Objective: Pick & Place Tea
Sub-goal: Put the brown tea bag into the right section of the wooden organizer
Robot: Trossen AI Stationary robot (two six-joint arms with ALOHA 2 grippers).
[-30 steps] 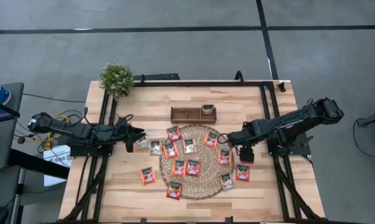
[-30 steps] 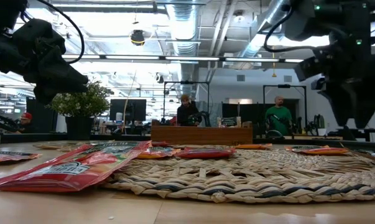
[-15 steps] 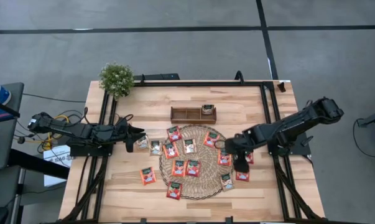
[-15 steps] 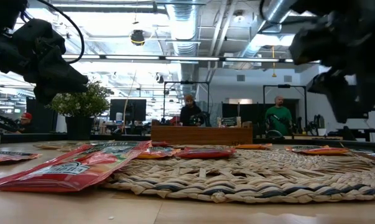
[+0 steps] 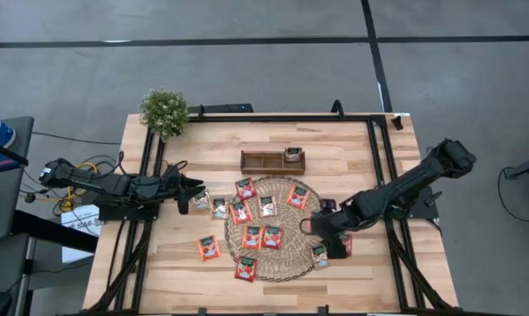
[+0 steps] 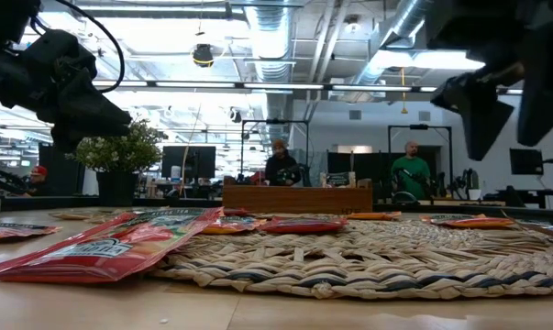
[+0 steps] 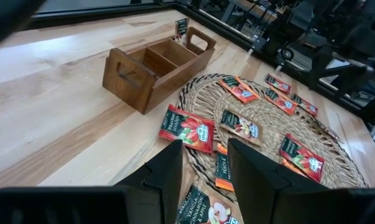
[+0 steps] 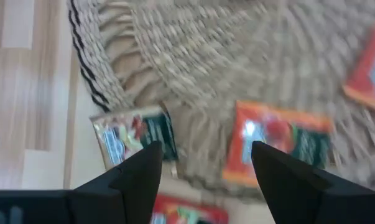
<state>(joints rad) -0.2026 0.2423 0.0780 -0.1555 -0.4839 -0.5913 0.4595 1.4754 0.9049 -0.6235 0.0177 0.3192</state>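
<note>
**Tea sachets lie scattered; right gripper comes in over the mat's lower right**

Tea sachets lie flat across the mat in the middle of the high view, with a few spilling onto the table at the lower left and lower right. One sachet already stands in the right end of the tray, just above the mat. Most are red-orange; a pale one lies at the mat's edge under the right arm.

They look light, thin and limp, with slick foil faces, so I judge they will slide or buckle if pushed. An edge or corner is the likely place to pinch, best where a sachet overhangs the mat's woven rim.

The right gripper hangs over the mat's lower right, fingers spread wide and empty. The left gripper waits at the mat's left edge, fingers parted, nothing between them.

Since a second ago, the right gripper has swung from right of the mat down and inward over its lower-right sachets. The left arm and the sachets have not moved.
</note>
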